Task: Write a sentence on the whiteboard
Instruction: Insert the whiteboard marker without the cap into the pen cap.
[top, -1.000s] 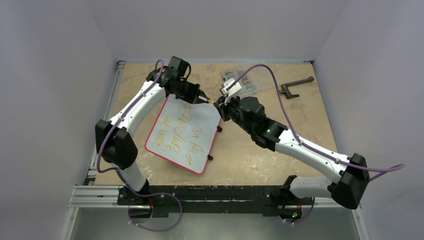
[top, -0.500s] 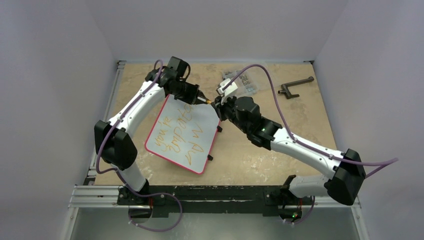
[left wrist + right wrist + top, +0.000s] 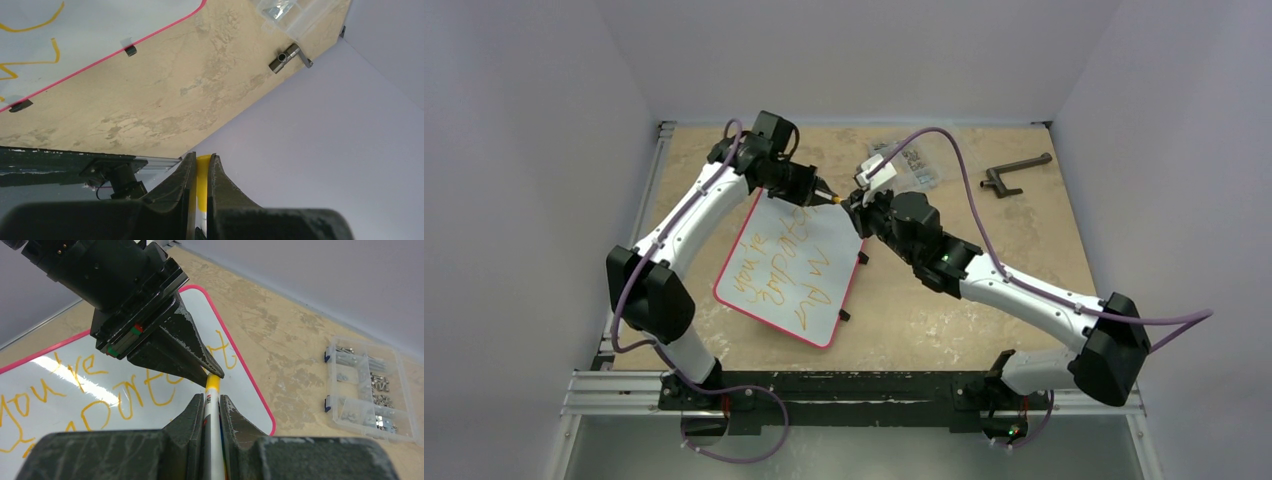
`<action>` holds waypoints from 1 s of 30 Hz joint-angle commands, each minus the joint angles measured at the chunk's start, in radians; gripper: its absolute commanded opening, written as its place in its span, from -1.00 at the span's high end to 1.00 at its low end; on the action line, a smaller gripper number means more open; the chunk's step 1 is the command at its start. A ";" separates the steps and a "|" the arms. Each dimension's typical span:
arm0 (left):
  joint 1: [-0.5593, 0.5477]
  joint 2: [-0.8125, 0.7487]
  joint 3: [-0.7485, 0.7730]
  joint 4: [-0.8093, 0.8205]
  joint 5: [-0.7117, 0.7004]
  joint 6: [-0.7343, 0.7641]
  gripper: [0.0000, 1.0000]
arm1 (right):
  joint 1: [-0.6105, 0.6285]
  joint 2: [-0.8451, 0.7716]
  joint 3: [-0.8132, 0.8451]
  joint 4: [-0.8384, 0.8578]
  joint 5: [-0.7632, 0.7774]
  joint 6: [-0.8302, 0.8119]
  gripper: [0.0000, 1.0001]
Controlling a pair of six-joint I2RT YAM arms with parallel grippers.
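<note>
The whiteboard (image 3: 789, 270) lies tilted on the table left of centre, red-rimmed, with the orange-yellow sentence (image 3: 776, 272) starting "you" in slanted lines. It also shows in the right wrist view (image 3: 60, 385) and the left wrist view (image 3: 75, 30). My right gripper (image 3: 211, 397) is shut on a white marker (image 3: 212, 412). The marker's yellow end (image 3: 213, 382) sits between the tips of my left gripper (image 3: 201, 156), which is shut on it. In the top view the left gripper (image 3: 829, 197) and the right gripper (image 3: 852, 203) meet tip to tip above the board's far right corner.
A clear plastic parts box (image 3: 906, 165) with small hardware stands at the back centre, just behind the grippers, and shows in the right wrist view (image 3: 367, 390). A dark metal crank handle (image 3: 1014, 175) lies at the back right. Grey walls enclose the table.
Both grippers have shifted slightly left and toward the back together, still tip to tip. The right arm has stretched further left. The board has not moved.
</note>
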 commanded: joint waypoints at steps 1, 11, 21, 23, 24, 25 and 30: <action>-0.011 -0.084 0.021 0.018 0.100 -0.051 1.00 | -0.004 0.022 0.002 0.057 0.018 0.008 1.00; -0.053 -0.141 0.020 0.049 0.056 -0.112 1.00 | -0.003 0.098 0.028 0.118 0.064 0.072 1.00; -0.094 -0.181 0.006 0.140 0.017 -0.107 1.00 | -0.026 0.186 0.111 0.117 0.012 0.407 1.00; -0.104 -0.189 -0.002 0.154 0.007 -0.112 1.00 | -0.048 0.198 0.119 0.120 -0.017 0.496 1.00; -0.108 -0.194 -0.007 0.165 0.004 -0.115 1.00 | -0.057 0.205 0.123 0.118 -0.026 0.531 1.00; -0.112 -0.197 -0.011 0.172 0.003 -0.120 1.00 | -0.062 0.213 0.130 0.113 -0.029 0.559 1.00; -0.140 -0.203 -0.006 0.181 -0.026 -0.123 1.00 | -0.065 0.265 0.189 0.032 0.019 0.691 1.00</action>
